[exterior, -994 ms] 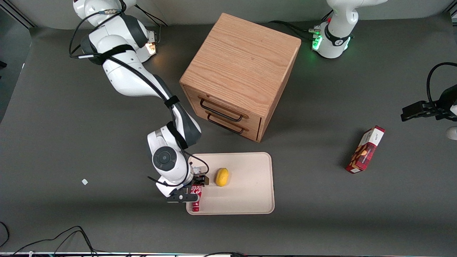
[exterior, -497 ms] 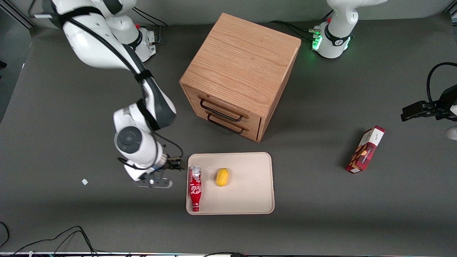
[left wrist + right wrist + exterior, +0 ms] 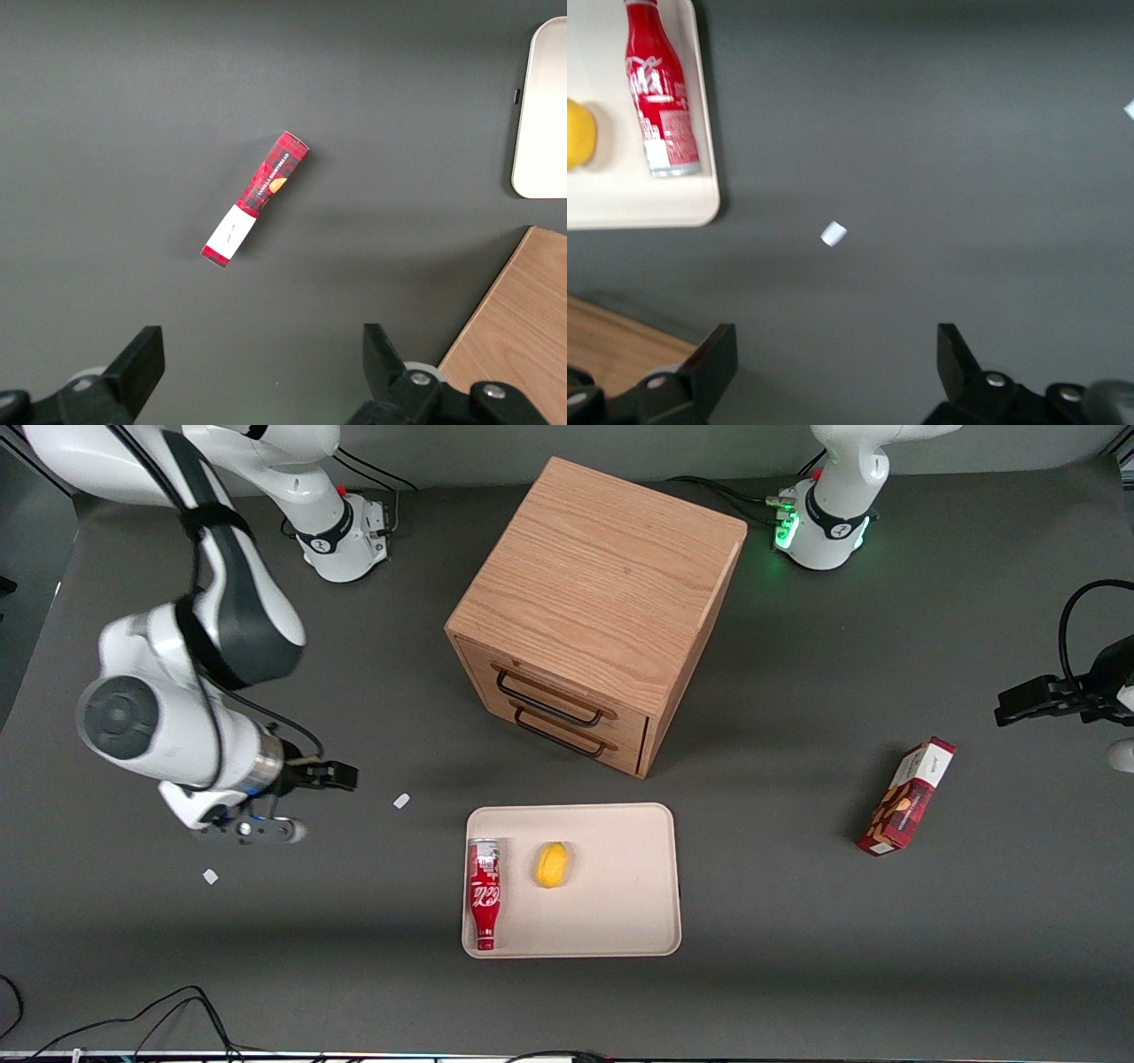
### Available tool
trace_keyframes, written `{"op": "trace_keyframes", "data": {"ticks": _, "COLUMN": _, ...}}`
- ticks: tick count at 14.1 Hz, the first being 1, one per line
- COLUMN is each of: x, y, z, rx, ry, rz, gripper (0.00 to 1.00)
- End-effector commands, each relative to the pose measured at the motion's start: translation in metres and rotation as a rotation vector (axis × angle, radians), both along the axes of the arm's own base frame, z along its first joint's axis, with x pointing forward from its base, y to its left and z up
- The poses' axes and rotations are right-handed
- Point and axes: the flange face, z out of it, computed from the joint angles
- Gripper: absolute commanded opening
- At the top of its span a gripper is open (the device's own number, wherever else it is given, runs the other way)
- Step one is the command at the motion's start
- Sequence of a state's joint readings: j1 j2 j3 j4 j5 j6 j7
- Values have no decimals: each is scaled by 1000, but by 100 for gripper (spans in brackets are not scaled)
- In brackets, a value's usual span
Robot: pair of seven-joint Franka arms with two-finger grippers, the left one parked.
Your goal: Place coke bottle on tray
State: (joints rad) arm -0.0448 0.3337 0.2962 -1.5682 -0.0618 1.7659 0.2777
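The coke bottle (image 3: 484, 894) lies flat on its side on the tray (image 3: 611, 903), along the tray edge nearest the working arm's end of the table, with its red cap pointing toward the front camera and its silver base pointing toward the wooden drawer cabinet (image 3: 592, 609). In the right wrist view the same bottle (image 3: 658, 88) rests just inside the tray's (image 3: 629, 199) low rim. A yellow lemon (image 3: 551, 864) sits on the tray just beside the bottle, at about its 2 o'clock in the front view, not touching it. The cabinet stands at 12 o'clock from the tray, farther from the front camera, its two dark drawer handles facing the tray. A red snack box (image 3: 907, 795) lies on the grey table well apart, at the tray's 3 o'clock, toward the parked arm's end. The gripper (image 3: 306, 802) hovers above bare table, well away from the tray at about its 10 o'clock, and in the right wrist view its fingers (image 3: 713, 361) stand wide apart, holding nothing. A small white scrap (image 3: 401, 801) lies on the table between gripper and tray, and another white scrap (image 3: 210, 876) lies nearer the front camera than the gripper.
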Motion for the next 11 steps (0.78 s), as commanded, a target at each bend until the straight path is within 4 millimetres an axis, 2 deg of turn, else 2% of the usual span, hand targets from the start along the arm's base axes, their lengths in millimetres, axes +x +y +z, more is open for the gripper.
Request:
{"op": "trace_keyframes", "data": {"ticks": 1, "x": -29, "y": -11, "z": 38, "rx": -22, "ry": 17, "rz": 67, "gripper": 100}}
{"op": "trace_keyframes", "data": {"ticks": 2, "x": -38, "y": -8, "z": 52, "rx": -32, "ry": 13, "rz": 66, "gripper": 100}}
{"op": "trace_keyframes", "data": {"ticks": 6, "x": -84, "y": -26, "z": 104, "rx": 26, "ry": -41, "rz": 36, "gripper": 100}}
{"op": "trace_keyframes", "data": {"ticks": 8, "x": -102, "y": -33, "z": 120, "rx": 28, "ry": -53, "rz": 37, "gripper": 100}}
{"op": "trace_keyframes", "data": {"ticks": 11, "x": -110, "y": -52, "z": 132, "rx": 34, "ry": -42, "rz": 38, "gripper": 100}}
